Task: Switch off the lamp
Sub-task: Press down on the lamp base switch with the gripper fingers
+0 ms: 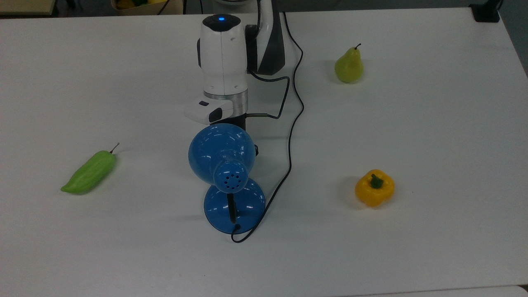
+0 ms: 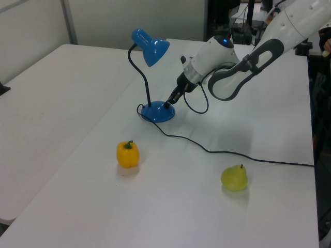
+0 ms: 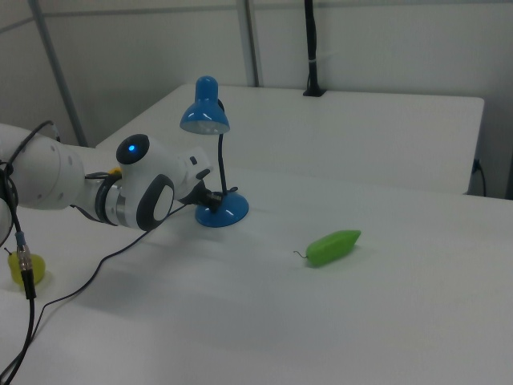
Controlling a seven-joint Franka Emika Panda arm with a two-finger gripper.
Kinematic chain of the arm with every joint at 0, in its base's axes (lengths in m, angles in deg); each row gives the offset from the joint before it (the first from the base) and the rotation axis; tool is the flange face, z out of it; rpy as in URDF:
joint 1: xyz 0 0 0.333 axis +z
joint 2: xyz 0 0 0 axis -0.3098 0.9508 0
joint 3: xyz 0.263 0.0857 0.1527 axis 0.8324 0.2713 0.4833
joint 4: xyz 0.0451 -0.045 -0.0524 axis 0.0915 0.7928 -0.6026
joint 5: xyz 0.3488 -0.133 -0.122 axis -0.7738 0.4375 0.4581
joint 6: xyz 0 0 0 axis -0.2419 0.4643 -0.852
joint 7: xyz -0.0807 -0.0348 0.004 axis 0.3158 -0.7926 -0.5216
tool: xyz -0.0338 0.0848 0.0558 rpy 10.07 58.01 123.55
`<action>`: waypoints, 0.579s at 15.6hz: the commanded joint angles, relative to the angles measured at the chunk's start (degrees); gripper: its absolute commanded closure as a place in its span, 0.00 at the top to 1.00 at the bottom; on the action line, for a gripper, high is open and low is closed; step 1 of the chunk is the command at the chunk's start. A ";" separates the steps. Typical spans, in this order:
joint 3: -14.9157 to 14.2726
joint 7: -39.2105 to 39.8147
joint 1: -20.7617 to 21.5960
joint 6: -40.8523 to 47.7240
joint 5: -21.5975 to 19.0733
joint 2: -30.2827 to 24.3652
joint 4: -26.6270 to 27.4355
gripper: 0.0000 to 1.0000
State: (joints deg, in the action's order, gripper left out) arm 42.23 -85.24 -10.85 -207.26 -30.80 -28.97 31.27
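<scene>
gripper (image 2: 168, 103): pressed on the lamp (image 2: 157, 110) base, fingers shut
lamp: no glow seen
tip: pressure eased straight off

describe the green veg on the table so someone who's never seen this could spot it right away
Start at the blue lamp in the middle of the white table. In the top view, look to the top view's left of its base: a long, bumpy green vegetable lies flat there by itself. The pear and yellow pepper are rounder and sit on the opposite side.
</scene>
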 commanded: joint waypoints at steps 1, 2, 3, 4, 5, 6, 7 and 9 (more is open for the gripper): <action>-0.23 -0.24 0.10 -0.13 0.93 -0.74 3.21 0.00; -0.23 -0.24 0.10 0.74 1.02 -1.62 4.00 0.00; -0.23 0.02 0.10 2.14 1.02 -2.68 4.27 0.00; -0.23 0.29 0.01 4.16 1.02 -3.73 4.27 0.00; -0.23 0.38 -0.08 7.48 1.02 -4.96 4.27 0.00; -0.23 0.38 -0.08 11.26 1.02 -6.28 4.19 0.00; -0.23 0.29 -0.08 14.69 1.02 -7.68 4.10 0.00; -0.23 0.29 -0.08 21.54 1.02 -10.50 3.84 0.00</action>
State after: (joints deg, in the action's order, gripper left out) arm 42.23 -85.16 -11.07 -195.65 -30.55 -32.68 32.71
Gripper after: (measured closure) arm 0.991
